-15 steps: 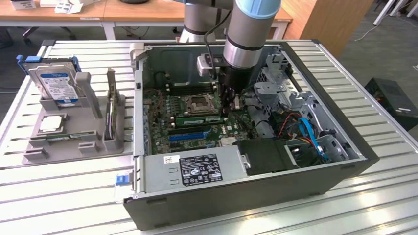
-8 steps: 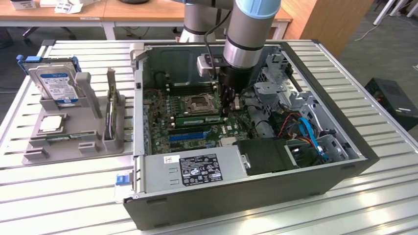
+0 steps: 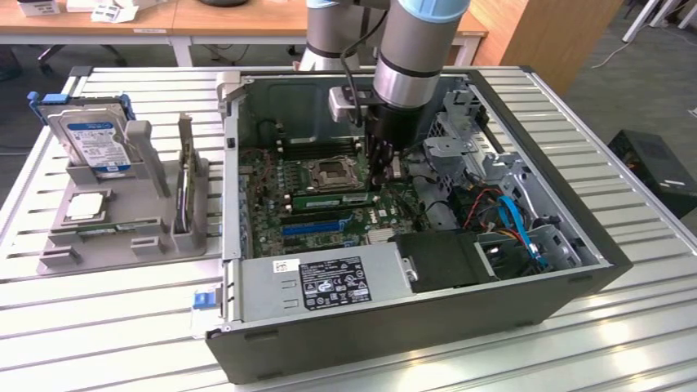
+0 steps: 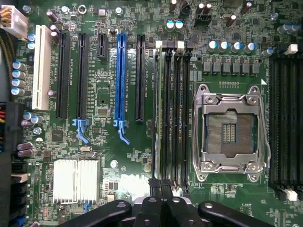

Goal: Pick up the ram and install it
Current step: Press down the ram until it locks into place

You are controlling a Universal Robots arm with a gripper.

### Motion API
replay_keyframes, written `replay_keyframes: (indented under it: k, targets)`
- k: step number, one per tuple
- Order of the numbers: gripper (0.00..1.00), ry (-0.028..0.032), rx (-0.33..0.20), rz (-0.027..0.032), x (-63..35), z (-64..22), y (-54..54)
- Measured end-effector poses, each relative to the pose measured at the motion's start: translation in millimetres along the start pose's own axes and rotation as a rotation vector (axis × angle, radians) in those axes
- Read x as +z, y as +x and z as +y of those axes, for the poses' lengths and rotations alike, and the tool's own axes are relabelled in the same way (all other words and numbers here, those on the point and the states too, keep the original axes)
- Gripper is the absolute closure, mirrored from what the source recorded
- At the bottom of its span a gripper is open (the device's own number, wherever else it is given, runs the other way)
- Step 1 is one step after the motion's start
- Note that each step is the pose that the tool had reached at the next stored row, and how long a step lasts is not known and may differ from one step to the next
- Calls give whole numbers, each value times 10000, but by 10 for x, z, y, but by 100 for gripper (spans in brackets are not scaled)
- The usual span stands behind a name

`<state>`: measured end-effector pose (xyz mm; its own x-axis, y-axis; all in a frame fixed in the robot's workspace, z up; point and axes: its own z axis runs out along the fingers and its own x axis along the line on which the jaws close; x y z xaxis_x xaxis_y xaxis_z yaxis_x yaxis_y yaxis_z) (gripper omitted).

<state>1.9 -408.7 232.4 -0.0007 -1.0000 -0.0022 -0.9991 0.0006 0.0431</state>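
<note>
Gripper point(image 3: 378, 181) hung inside the computer case point(image 3: 566, 269), jaws pressed together, right above the ram point(image 3: 335, 198), which sat in a slot beside the empty processor socket point(image 4: 230, 134).

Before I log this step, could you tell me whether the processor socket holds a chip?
No, the socket sits open and bare inside its metal frame.

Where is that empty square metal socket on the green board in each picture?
Exterior view: the socket sits mid-board in the open computer case, beyond the blue slot.
Wrist view: the socket lies beside the black memory slots, on their side away from the blue slot.
Shared landmark: the blue slot.
</note>
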Motion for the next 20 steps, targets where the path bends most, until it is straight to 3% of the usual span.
replay_keyframes:
  k: [6,13,20]
  targets:
    - [89,0,0,0,-93,4,0]
    - [89,0,-1,0,-100,12,0]
    - [89,0,1,0,-90,162,0]
